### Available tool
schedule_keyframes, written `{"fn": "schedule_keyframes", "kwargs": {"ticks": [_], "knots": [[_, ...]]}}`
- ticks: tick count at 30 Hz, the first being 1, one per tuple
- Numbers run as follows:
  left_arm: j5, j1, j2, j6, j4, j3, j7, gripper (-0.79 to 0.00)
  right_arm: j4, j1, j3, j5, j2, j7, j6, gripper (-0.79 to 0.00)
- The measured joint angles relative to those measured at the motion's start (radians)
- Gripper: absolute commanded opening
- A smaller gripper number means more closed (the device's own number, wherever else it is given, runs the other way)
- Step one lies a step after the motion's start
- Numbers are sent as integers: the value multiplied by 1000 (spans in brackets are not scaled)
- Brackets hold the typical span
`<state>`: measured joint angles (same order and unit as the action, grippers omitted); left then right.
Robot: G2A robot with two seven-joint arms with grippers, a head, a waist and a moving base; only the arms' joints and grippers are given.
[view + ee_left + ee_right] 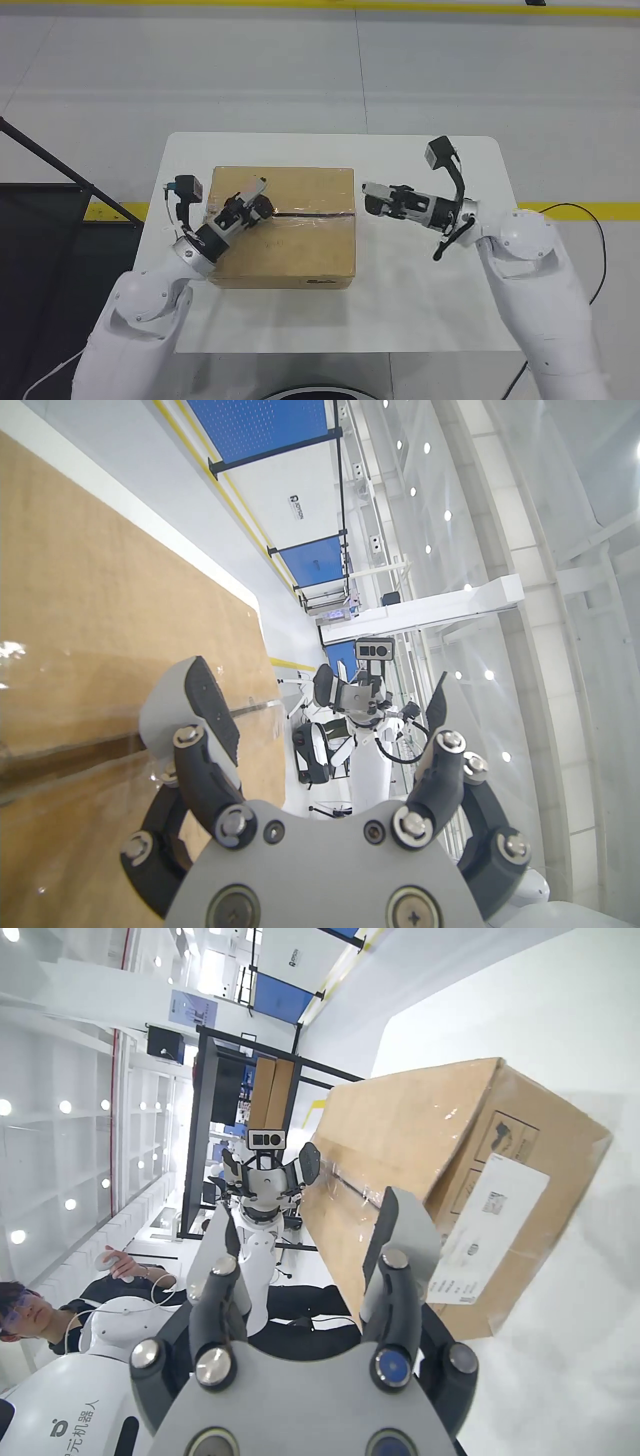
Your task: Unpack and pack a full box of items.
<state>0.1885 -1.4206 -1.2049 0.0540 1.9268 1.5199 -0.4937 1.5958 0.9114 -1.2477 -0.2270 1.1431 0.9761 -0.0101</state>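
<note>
On the desk (430, 300) the box (300, 250) sits left of centre; left gripper (258, 197) over its taped seam (310, 212), right gripper (367, 198) beside its right edge, fingers (210, 700) spread on both. Pulling a stuck seam could drag it.

We see glossy white rounded arms (525, 245), dark wrist cameras (186, 187), grey metal wrist plates (320, 860) with silver screws (407, 825), black finger linkages (200, 770), pale grey fingers (160, 707) carrying black dotted pads (210, 700)
</note>
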Motion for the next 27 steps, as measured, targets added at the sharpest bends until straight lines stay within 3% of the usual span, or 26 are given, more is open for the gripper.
{"fn": "schedule_keyframes", "kwargs": {"ticks": [7, 15, 20, 27], "knots": [[-20, -90, 12, 21, 45, 142, 35, 0, -147, -143, 196, -37, 44, 38, 5, -785], [25, -234, 18, 69, 30, 312, 51, 0, -289, -308, 398, -84, 115, 36, 24, -785], [33, -296, 16, 93, 14, 335, 64, 0, -386, -394, 513, -109, 171, 18, 32, -785], [50, -325, 12, 128, -6, 295, 58, 0, -534, -502, 643, -106, 256, -22, 33, -785]]}}
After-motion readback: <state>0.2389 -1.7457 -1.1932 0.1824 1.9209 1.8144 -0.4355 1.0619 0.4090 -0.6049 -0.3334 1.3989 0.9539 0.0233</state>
